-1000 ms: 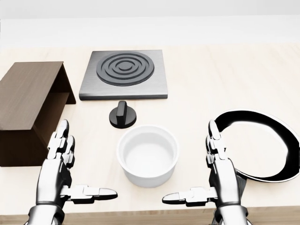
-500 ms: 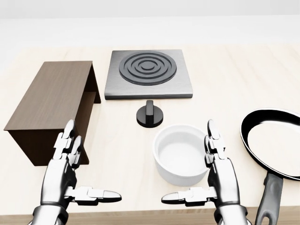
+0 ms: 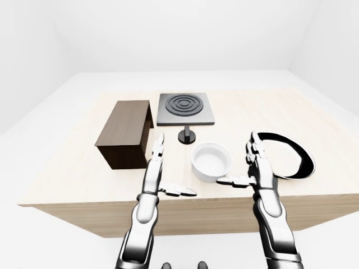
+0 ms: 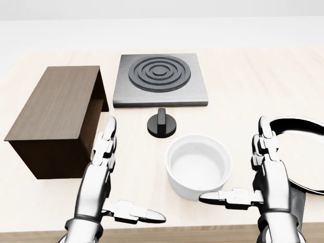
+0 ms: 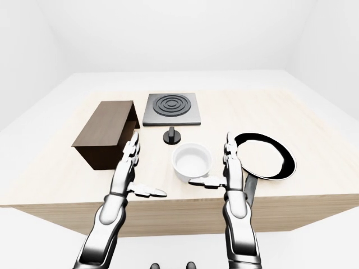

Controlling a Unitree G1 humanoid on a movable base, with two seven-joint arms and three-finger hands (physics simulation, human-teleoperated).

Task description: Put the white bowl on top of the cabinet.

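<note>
A: What are the hands doing?
B: The left robot hand [image 4: 104, 174] and right robot hand [image 4: 268, 179] hover over the table [image 4: 238, 96], fingers spread, holding nothing.
A: And the bowl?
B: The white bowl [image 4: 198, 166] sits upright on the table between them; the cabinet [image 4: 55, 119] lies to its left, with the knob [image 4: 161, 124] and burner plate [image 4: 160, 78] beyond.
</note>
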